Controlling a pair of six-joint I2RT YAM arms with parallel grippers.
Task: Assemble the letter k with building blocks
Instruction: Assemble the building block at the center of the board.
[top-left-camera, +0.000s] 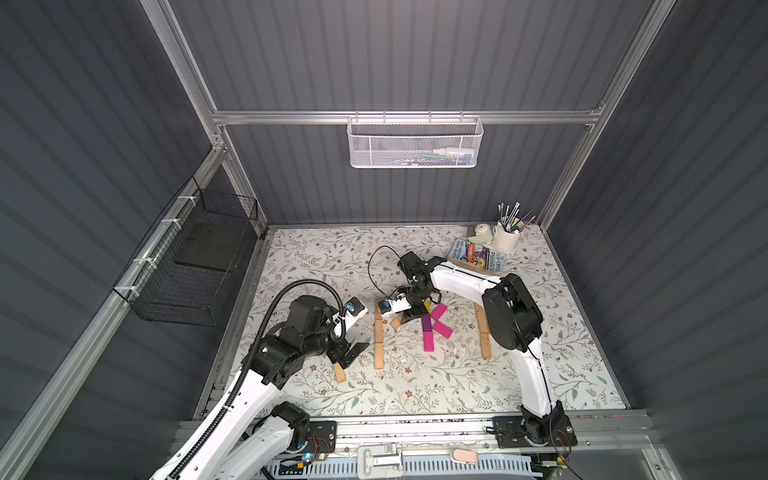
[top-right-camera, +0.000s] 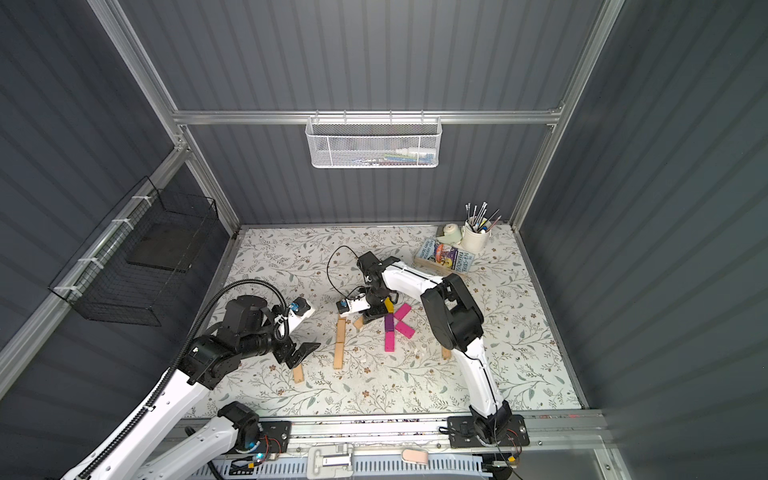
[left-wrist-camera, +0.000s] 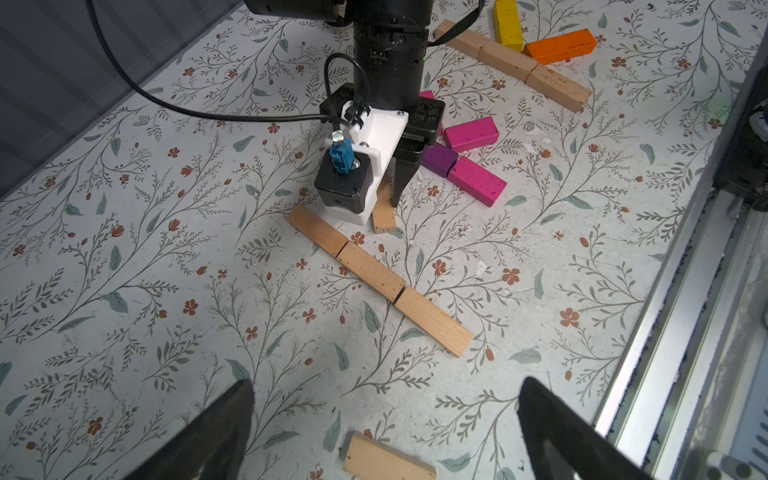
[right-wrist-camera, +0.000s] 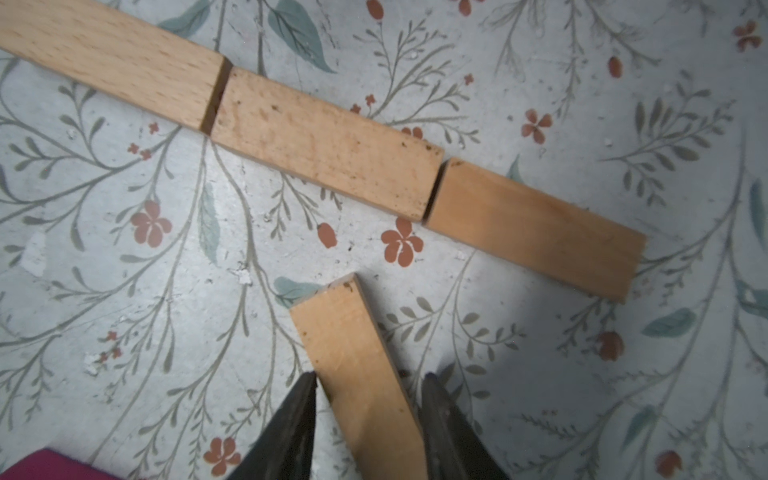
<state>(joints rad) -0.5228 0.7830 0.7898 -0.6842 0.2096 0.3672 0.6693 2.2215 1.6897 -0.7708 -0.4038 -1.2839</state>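
Farthest left, the left gripper (top-left-camera: 348, 352) hangs with jaws wide apart above a loose tan block (top-left-camera: 340, 373); a straight tan row (top-left-camera: 378, 336) lies mid-table — beside it the right gripper (right-wrist-camera: 369, 376) straddles an angled tan block (right-wrist-camera: 345, 332), clamped or not I cannot tell.

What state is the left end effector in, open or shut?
Open: the left end effector has its two black fingers spread wide apart in the wrist view.

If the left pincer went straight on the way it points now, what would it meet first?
Ahead of the left pincer: likely bare floral tabletop just short of the row of three tan blocks, or that row itself; depth is unclear.
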